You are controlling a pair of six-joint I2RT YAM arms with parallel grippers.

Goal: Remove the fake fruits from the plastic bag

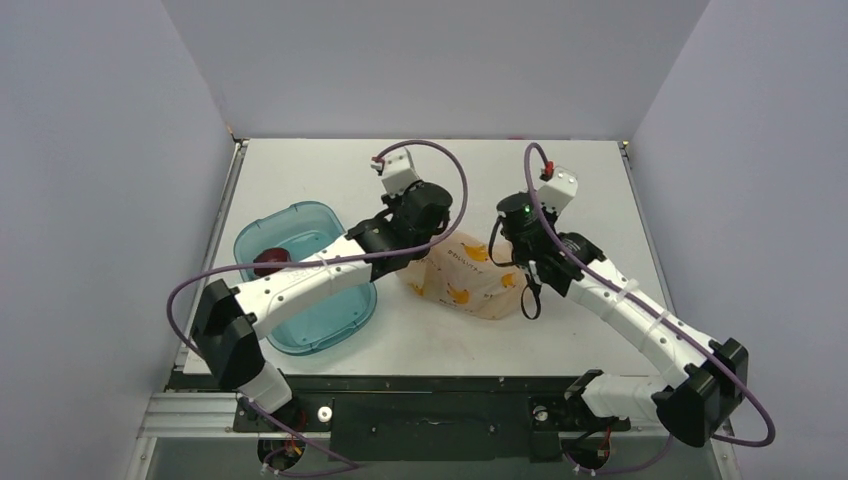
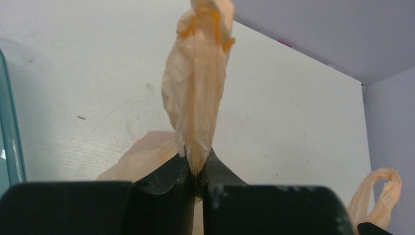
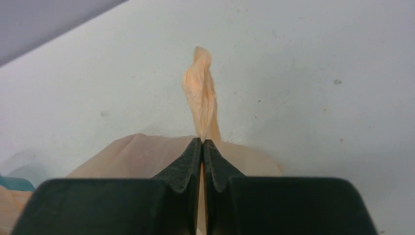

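The white desk point(image 1: 560, 180) carries a teal tray point(image 1: 255, 235) on the left arm's side. Near the middle, between the two arms, hangs the plastic bag point(image 1: 470, 285), a thin, crinkly peach-orange film held up by its handles. It should handle as a light, limp, slippery thing. It offers no stiffness to push against and would likely tear if jerked, so the twisted handles are the sensible places to take hold. The left hand point(image 2: 198, 169) is clenched on one handle loop point(image 2: 195, 98), which stands up from its tips. The right hand point(image 3: 202, 144) pinches the second loop point(image 3: 200, 93) the same way. One red fruit point(image 1: 270, 260) lies in the tray; any fruits inside the bag are hidden by its folds.
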